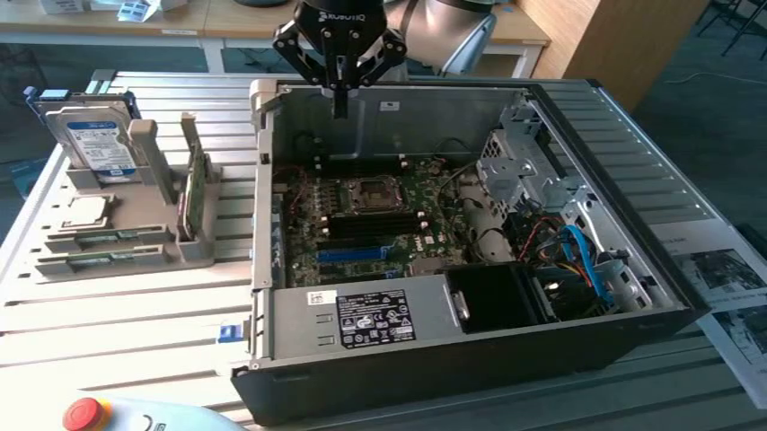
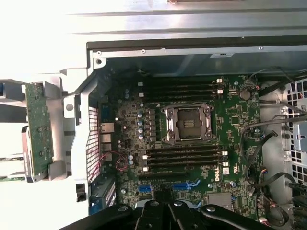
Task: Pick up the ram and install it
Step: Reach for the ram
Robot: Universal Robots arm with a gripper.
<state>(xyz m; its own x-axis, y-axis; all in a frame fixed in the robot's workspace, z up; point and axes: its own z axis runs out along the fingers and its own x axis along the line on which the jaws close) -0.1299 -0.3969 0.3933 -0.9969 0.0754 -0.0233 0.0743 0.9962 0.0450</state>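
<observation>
Hanging over the open computer case [image 1: 396,373], the gripper [image 1: 340,108] has its jaws shut on nothing, while the ram [image 1: 194,193] stands on edge in a gray rack [image 1: 120,262] beside the case, likely so it is easy to grab.

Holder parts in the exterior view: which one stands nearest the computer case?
The expansion card, the thin green board on edge; the blue-labelled hard drive stands farther toward the exterior view's left.
</observation>
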